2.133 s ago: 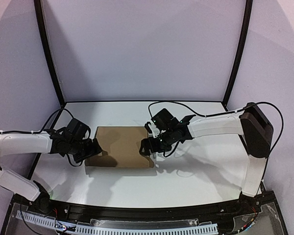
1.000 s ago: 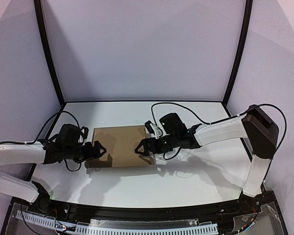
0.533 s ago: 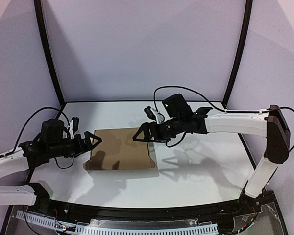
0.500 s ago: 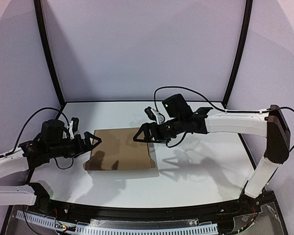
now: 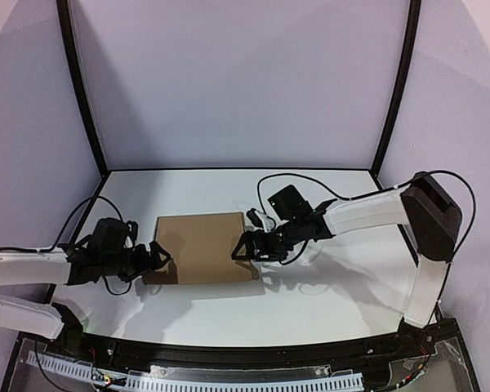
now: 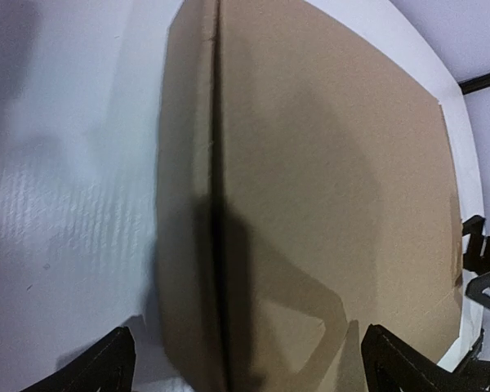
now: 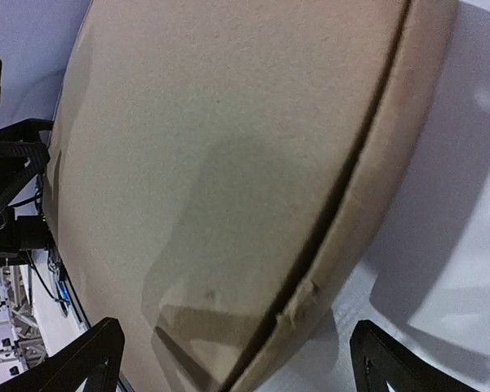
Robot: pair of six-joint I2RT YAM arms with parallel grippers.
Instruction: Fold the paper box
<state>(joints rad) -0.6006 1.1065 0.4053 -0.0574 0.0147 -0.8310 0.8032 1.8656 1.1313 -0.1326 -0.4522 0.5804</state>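
The paper box (image 5: 201,245) lies flat and closed on the white table, a shallow brown cardboard rectangle with its lid down. My left gripper (image 5: 157,256) hovers at its left edge, open, the fingers spread over the box's left side wall (image 6: 188,204). In the left wrist view the box (image 6: 327,163) fills the frame and the left gripper (image 6: 249,377) has nothing between its fingertips. At the right edge my right gripper (image 5: 243,247) stands open. The right wrist view shows the box (image 7: 212,122) with a small dent on its side wall, and the right gripper (image 7: 237,371) holds nothing.
Black frame posts (image 5: 82,90) and purple backdrop walls enclose the white table (image 5: 327,302). Cables loop off both arms. The right arm's fingers (image 6: 483,269) show at the far edge of the left wrist view, and the left arm's (image 7: 8,188) in the right wrist view.
Both arms have come down from a raised pose to the box's left and right edges. The jaws stayed open and the box has not moved.
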